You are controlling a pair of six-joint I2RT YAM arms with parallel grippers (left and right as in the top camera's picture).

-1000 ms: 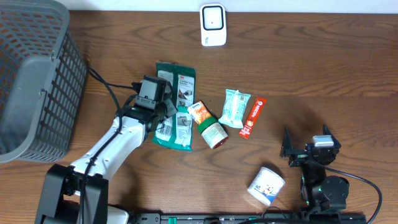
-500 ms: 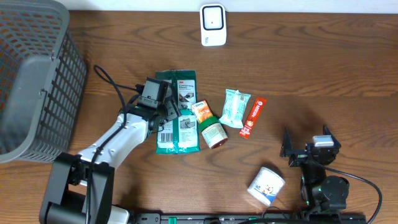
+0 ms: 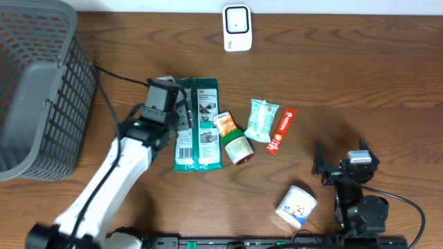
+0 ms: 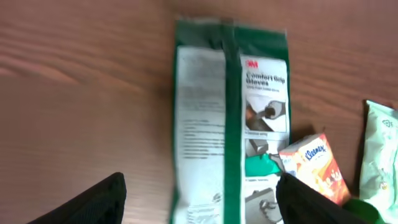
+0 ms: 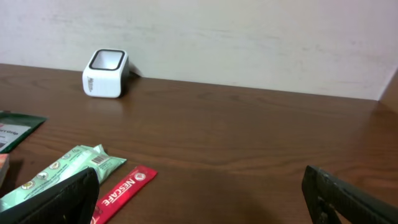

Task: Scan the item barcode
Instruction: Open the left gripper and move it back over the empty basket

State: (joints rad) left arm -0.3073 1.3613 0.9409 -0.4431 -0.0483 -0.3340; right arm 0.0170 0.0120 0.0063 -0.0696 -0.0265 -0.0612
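A green and white 3M gloves packet (image 3: 199,124) lies flat on the wooden table, its white printed back panel (image 4: 199,124) facing up. My left gripper (image 3: 181,112) hovers over the packet's upper left part, open, and nothing sits between its fingers (image 4: 93,199). The white barcode scanner (image 3: 236,28) stands at the table's far edge, also showing in the right wrist view as a small white scanner (image 5: 106,73). At the front right my right gripper (image 3: 341,153) is open and empty.
Right of the packet lie an orange Kleenex box (image 3: 223,124), a green-lidded jar (image 3: 237,149), a mint-green packet (image 3: 262,119) and a red Nescafe stick (image 3: 281,130). A white tub (image 3: 296,206) sits near the front. A grey mesh basket (image 3: 34,90) fills the left side.
My left gripper has opened and let go of the green packet, which turned and now lies flat. The left arm drew back to the left. The right arm has not moved.
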